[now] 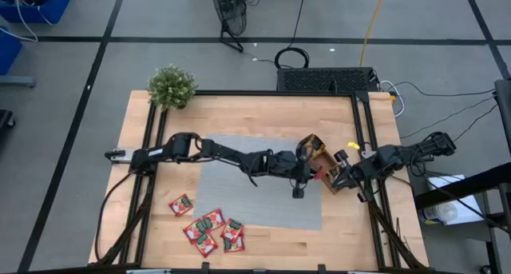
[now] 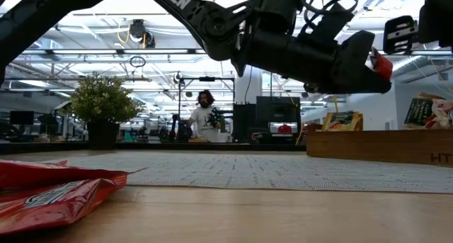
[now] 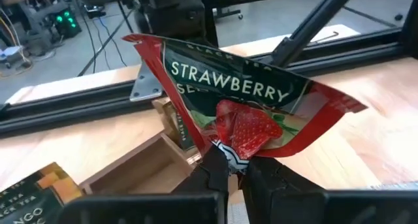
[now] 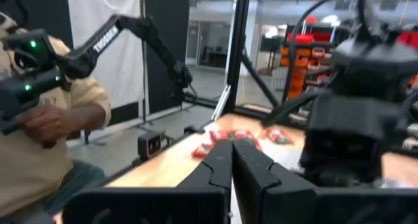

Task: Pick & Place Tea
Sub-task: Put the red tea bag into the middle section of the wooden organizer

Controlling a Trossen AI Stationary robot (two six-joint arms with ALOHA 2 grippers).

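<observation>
A red strawberry sachet (image 3: pixel 251 103) hangs pinched by its lower edge between the fingers of the left gripper (image 3: pixel 228 166), held up in the air above the wooden tray (image 1: pixel 326 167). In the high view that gripper (image 1: pixel 317 172) sits at the end of the left arm, which reaches across the grey mat (image 1: pixel 239 196) from the table's left side to the tray at the mat's right edge; only a small patch of red shows there by the fingertips. From table height the sachet's red corner (image 2: pixel 382 64) peeks out beside the dark gripper body, well above the mat (image 2: pixel 269 171) and higher than the tray (image 2: pixel 382 145), where other sachets stand upright in the compartments. One dark green mango sachet (image 3: pixel 29 194) shows in the tray (image 3: pixel 134 165) in the left wrist view. The remaining red sachets (image 1: pixel 209 228) lie loose in a cluster on the bare table (image 1: pixel 359 242) near the front left, partly on the mat's corner; two of them (image 2: pixel 53 190) fill the near left of the low view. The right gripper (image 4: pixel 232 152) has its fingers pressed together and holds nothing; its arm rests at the table's right edge (image 1: pixel 347 178), just beside the tray. A potted plant (image 1: pixel 172 86) stands at the back left corner. A person (image 4: pixel 39 126) in a pale sleeve stands beyond the table in the right wrist view, and another person (image 2: pixel 205 119) shows far off in the room.
</observation>
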